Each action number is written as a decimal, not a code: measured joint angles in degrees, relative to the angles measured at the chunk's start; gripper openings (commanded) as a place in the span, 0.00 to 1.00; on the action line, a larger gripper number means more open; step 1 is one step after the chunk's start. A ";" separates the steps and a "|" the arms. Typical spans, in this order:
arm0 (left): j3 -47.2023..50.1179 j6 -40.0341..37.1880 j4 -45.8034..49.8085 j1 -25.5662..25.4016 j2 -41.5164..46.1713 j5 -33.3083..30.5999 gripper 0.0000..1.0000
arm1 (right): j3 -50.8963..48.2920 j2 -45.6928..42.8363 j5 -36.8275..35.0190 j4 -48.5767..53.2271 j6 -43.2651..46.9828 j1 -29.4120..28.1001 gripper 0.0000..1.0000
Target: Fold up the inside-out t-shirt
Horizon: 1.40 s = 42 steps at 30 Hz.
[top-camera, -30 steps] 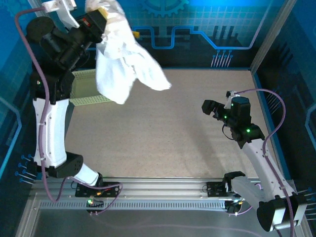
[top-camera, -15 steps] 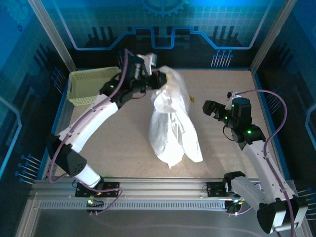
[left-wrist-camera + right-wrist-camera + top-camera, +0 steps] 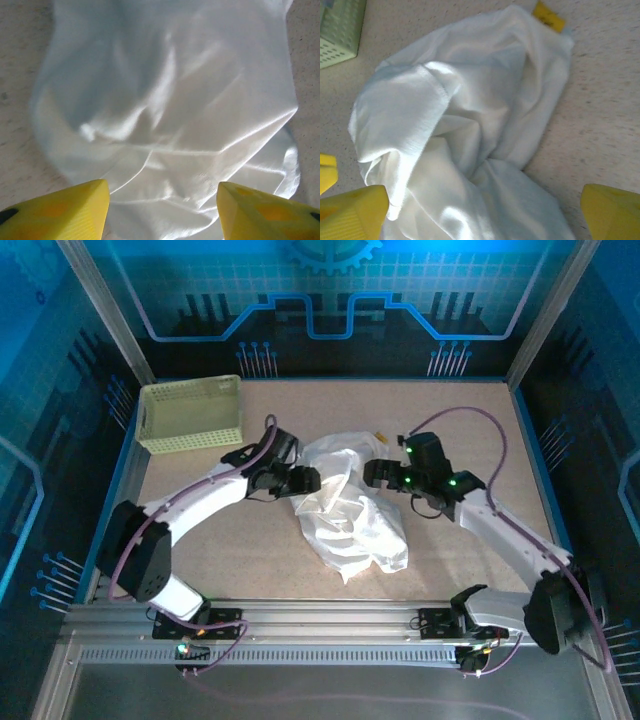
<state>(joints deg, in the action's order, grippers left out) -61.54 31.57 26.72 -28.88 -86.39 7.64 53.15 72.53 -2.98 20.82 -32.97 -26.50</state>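
The t-shirt (image 3: 350, 510) lies crumpled in the middle of the bench (image 3: 470, 420). The left pincer (image 3: 162, 187) at its 10 o'clock and the right pincer (image 3: 484, 195) at its 1 o'clock both gape, holding nothing. A grab could pinch many layers and leave it bunched.

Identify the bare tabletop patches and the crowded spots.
Free: tabletop far right, between the t-shirt and right wall; the near strip in front of it. Crowded: the centre, where left gripper and right gripper flank the t-shirt, and around the lattice basket, far left.

One t-shirt (image 3: 350, 508), one basket (image 3: 190, 439), one left hand (image 3: 306, 480), one right hand (image 3: 372, 472)
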 measured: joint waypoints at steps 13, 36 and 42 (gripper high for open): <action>14.73 6.05 -6.56 18.45 14.47 0.70 0.76 | 36.22 31.52 -10.51 12.87 -1.97 -14.23 0.93; 0.00 6.14 -4.00 17.49 -2.73 3.30 0.85 | 17.64 4.04 -28.13 26.84 -0.11 -15.65 0.04; -12.37 5.40 -0.39 10.51 -12.72 0.59 0.85 | 5.84 -11.54 -28.48 30.99 -4.63 -2.32 0.01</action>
<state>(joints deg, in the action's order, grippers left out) -73.91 36.97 26.33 -18.37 -99.11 8.23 58.98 60.99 -31.46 51.81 -37.60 -28.82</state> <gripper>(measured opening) 0.852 0.065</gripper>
